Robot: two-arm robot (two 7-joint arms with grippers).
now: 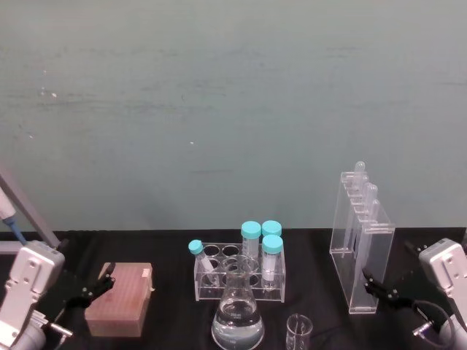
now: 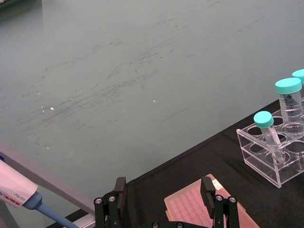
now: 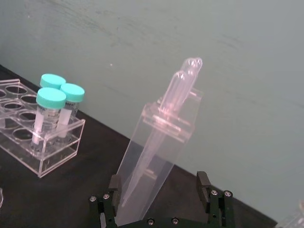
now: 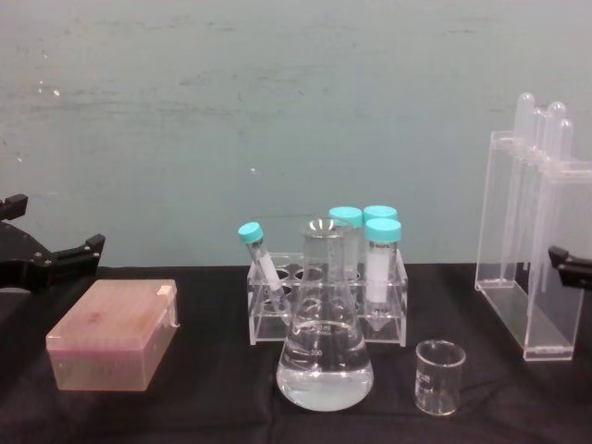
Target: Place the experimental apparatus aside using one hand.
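**Acrylic stand in front of my open right pincer**

My right pincer point(image 1: 379, 286) sits low at the right side of the black desk point(image 1: 171, 292). Its two fingers are spread wide and hold nothing. The tall clear acrylic stand point(image 1: 363, 255) is upright at the desk's right, just ahead of that pincer. In the right wrist view the stand's near lower end rises from the gap between my fingers point(image 3: 114, 183). I cannot tell whether either finger touches it. Long round-topped droppers point(image 1: 360, 169) hang in the stand, their bulbs poking above its top.

To the stand's left, near the front edge, stands the small glass beaker point(image 1: 298, 332). Further left is the conical flask point(image 1: 238, 315), holding clear liquid. Just behind the flask is a clear tube rack point(image 1: 219, 281) carrying teal-capped tubes.

My left pincer point(image 1: 102, 281) is at the desk's left, equally wide open and empty, beside a pink tip box point(image 1: 119, 299).
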